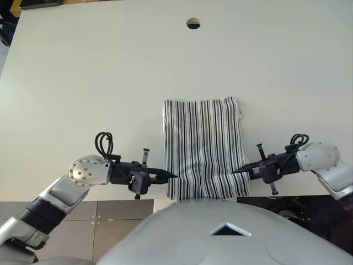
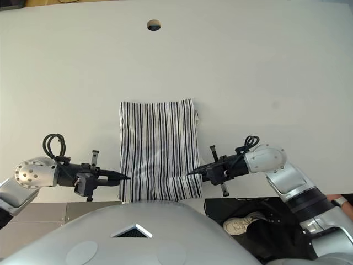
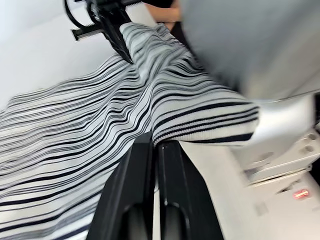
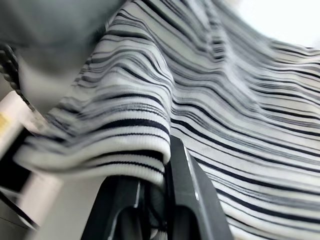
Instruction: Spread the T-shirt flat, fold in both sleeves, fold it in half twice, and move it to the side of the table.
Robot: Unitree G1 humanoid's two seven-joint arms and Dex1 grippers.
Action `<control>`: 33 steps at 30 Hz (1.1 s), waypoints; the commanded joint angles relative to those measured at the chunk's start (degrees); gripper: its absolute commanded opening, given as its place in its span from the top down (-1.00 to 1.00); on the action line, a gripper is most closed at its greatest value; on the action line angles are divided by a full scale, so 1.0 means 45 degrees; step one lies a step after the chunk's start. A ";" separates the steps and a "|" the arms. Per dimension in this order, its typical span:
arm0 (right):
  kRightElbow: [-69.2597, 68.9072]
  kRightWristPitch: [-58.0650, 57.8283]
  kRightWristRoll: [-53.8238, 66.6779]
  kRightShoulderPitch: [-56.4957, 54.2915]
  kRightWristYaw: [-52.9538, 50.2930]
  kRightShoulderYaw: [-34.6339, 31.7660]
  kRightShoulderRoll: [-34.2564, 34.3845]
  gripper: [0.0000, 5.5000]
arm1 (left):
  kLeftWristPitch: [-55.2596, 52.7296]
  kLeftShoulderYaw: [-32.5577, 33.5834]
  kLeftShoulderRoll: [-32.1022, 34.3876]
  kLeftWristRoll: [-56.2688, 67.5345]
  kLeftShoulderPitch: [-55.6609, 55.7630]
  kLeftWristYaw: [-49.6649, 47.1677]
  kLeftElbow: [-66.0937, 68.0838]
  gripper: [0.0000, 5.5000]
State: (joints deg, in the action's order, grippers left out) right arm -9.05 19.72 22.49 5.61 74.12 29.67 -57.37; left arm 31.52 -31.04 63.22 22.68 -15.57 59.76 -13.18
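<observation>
Pinching T-shirt [image 1: 204, 146] corners, seemingly: both pincers [image 1: 172, 176] [image 1: 238, 170]

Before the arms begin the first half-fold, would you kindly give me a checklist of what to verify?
1. Sleeves folded in: ok. The black-and-white striped fabric T-shirt lies as a plain rectangle with no sleeve sticking out.
2. Left pincer at the shirt's left edge, near its front corner: ok.
3. Right pincer at the right edge, roughly opposite: ok.
4. Firm hold on the cloth, both sides: cannot tell. The hem drapes over each pincer in the wrist views.
5. Room on the white table top beyond the far hem: ok.
</observation>
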 commanded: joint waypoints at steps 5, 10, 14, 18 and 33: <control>-0.0705 -0.2219 0.1183 -0.0644 0.0342 -0.1482 0.0658 0.93 | -0.3016 0.2212 -0.0132 0.2672 0.0093 0.0619 -0.1132 0.96; -0.0184 -0.2605 0.0498 -0.1016 -0.0354 -0.1988 0.1686 0.93 | -0.4196 0.2988 -0.1435 0.2018 0.0569 0.0023 -0.0730 0.96; 0.0535 -0.2806 -0.0101 -0.1536 -0.0933 -0.2230 0.2543 0.93 | -0.4552 0.3314 -0.2545 0.0798 0.1085 -0.0546 0.0431 0.96; 0.1627 -0.3233 -0.0714 -0.2200 -0.1859 -0.2571 0.3423 0.80 | -0.4806 0.3623 -0.3529 -0.0013 0.1633 -0.0944 0.1543 0.96; 0.3764 -1.0226 0.2168 -0.4025 -0.5299 -0.6319 0.6062 0.14 | -1.2201 0.6674 -0.5360 0.1472 0.4295 -0.3466 0.5280 0.20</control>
State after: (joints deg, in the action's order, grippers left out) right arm 8.43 -26.06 31.51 -11.35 51.46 3.08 -31.49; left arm -19.73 -2.93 40.40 30.15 1.21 47.87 7.58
